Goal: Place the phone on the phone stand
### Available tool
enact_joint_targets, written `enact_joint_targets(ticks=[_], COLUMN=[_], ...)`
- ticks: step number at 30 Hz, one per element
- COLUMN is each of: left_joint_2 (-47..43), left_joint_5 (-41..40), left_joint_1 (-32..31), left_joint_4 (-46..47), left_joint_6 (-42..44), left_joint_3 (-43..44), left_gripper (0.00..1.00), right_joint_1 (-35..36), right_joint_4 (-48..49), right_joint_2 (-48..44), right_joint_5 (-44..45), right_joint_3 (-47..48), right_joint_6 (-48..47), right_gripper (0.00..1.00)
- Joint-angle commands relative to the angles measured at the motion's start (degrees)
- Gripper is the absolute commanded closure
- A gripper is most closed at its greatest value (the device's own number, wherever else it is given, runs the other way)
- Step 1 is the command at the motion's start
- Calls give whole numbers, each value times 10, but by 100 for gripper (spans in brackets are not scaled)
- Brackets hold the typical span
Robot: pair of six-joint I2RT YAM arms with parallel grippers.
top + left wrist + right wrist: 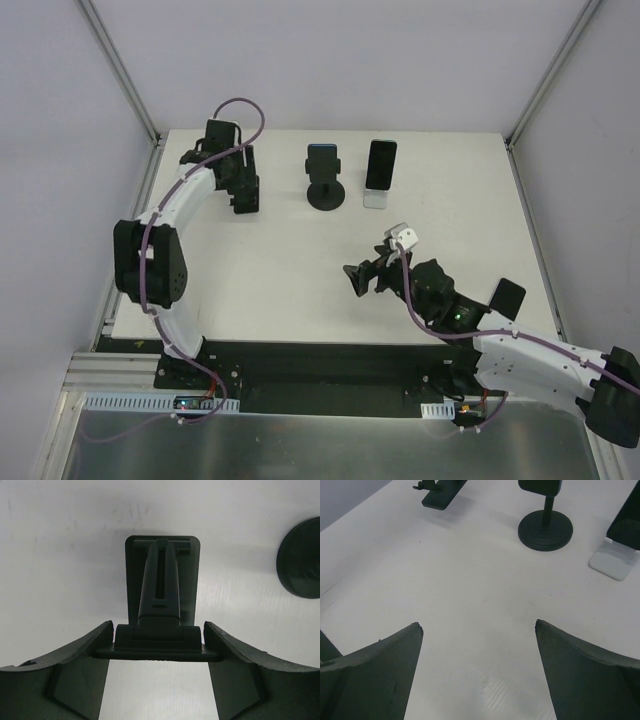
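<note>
A black folding phone stand [159, 585] is held in the air over the back left of the table, in my left gripper [243, 198]. In the left wrist view my left gripper [157, 626] has both fingers against the ends of the stand's top plate. A dark phone [380, 163] leans on a white stand [374, 199] at the back centre. A blue-edged phone [322, 160] sits in a black round-base stand [327, 195] beside it. My right gripper [357, 278] is open and empty over bare table, well in front of both; in its wrist view [478, 625] the fingers are wide apart.
A flat black rectangular object [507, 297] lies at the right of the table near my right arm. The right wrist view shows the folding stand [440, 492], the round base [545, 527] and the white stand [615, 562] ahead. The table's metal frame runs along both sides.
</note>
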Motion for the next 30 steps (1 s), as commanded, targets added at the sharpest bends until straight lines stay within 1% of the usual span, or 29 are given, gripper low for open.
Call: enact_joint_targets(ticks=[1,3,4,8,11,15,22,23,24,25,26,27,28,30], left_joint_2=[95,128,153,210,232,244,254,254,252,250,248,241,235,211], left_joint_5=[-31,-19,-25,-39,-33,-48,-40,-44,-46,-47,-39,-34,-32,-31], left_joint_1=[-30,-34,-41,-51,-60,-80,-81,-81,-81,-81,-81,-81,-80,-80], left_joint_4=[-17,-19,-18,-19,-19,-19,-22,-22,-24,-24,-27,-28,-28,-28], left_joint_6=[-49,-58,-58,-55,-60,-51,-44,-45,-46,-45,-42,-39,-32,-28], left_joint_3=[95,138,149,215,236,248,247,245,244,243,240,239,235,220], left_gripper=[100,100,100,100,100,100,100,98,92,66,53,38,28,1], right_joint_1=[-3,-6,-7,-17,-25,-27,-31,-30,-31,-31,-31,-33,-33,-35], right_joint_4=[53,58,59,59,59,59,59,59,59,59,59,59,59,58], right_joint_2=[-30,-41,-45,-52,-45,-40,-34,-34,-33,-32,-32,-32,-30,-26], right_joint_5=[55,67,70,75,72,70,67,67,67,70,70,72,72,72], right_joint_3=[-15,-20,-22,-28,-27,-25,-24,-25,-25,-25,-25,-25,-25,-25], right_joint_6=[-14,-17,-18,-21,-20,-18,-16,-16,-17,-17,-18,-18,-19,-19], right_gripper=[4,4,4,4,4,4,4,4,4,4,4,4,4,4])
